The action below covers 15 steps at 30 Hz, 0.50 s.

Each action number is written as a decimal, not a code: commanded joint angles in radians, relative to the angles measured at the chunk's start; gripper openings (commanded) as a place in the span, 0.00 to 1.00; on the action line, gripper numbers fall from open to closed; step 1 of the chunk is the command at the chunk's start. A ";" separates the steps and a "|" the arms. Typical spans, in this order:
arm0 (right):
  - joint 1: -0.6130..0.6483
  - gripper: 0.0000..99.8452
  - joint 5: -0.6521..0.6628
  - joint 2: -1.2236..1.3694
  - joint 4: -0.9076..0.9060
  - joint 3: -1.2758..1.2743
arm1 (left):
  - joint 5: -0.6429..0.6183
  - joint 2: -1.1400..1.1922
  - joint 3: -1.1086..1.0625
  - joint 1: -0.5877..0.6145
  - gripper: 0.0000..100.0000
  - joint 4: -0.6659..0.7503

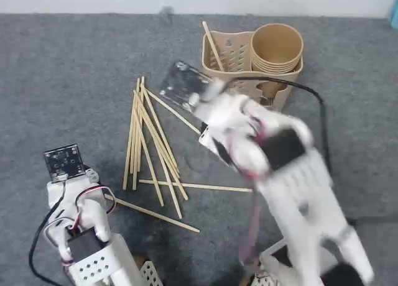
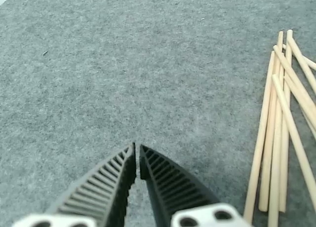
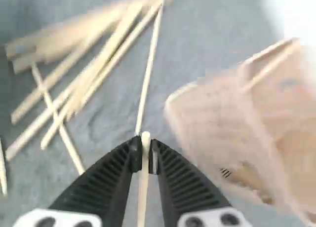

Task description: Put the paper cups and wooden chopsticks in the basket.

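The right tool (image 3: 144,145) is clenching one wooden chopstick (image 3: 142,197) between its ribbed fingers, over the grey surface (image 1: 74,81) and close beside the basket (image 1: 231,56). The paper cups (image 1: 277,46) are sitting stacked in one compartment of the basket, and a second chopstick (image 1: 212,45) is leaning tilted in the compartment next to them. The loose chopsticks (image 1: 152,143) are lying scattered on the surface between the arms. The left tool (image 2: 137,153) is pressed closed on nothing, near that pile.
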State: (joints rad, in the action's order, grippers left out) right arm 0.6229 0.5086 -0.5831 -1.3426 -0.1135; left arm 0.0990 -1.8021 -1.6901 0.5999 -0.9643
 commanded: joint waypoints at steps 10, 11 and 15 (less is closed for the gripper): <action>-0.093 0.01 -0.384 -0.217 0.524 0.015 | 0.008 -0.020 0.005 0.000 0.02 -0.002; -0.102 0.01 -0.400 -0.217 0.581 0.015 | 0.008 -0.020 0.005 0.000 0.02 -0.002; -0.124 0.01 -0.417 -0.205 0.794 0.015 | 0.008 -0.020 0.005 0.002 0.02 -0.002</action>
State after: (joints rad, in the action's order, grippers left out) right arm 0.5217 0.1097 -0.7748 -0.7043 -0.1135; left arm 0.0990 -1.8021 -1.6901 0.6015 -0.9643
